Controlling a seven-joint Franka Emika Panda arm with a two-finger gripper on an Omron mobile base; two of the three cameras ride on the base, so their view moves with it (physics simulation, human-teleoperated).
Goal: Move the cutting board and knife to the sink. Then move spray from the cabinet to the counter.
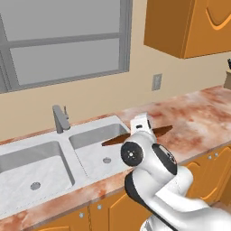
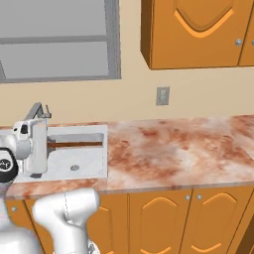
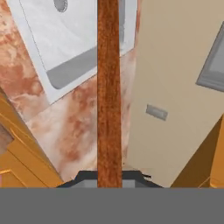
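You had open room over the right basin of the sink (image 1: 97, 149), whose floor lay bare. The faucet (image 1: 59, 118) stood behind the divider between the basins, the one upright in the way. The cutting board (image 1: 116, 140), held edge-on, hung across that basin's right rim. The countertop (image 2: 188, 149) to the right lay open beneath the wall cabinets (image 2: 193, 32).

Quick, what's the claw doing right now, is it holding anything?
Claw: closed on the cutting board, gripping it by the edge and carrying it above the sink.
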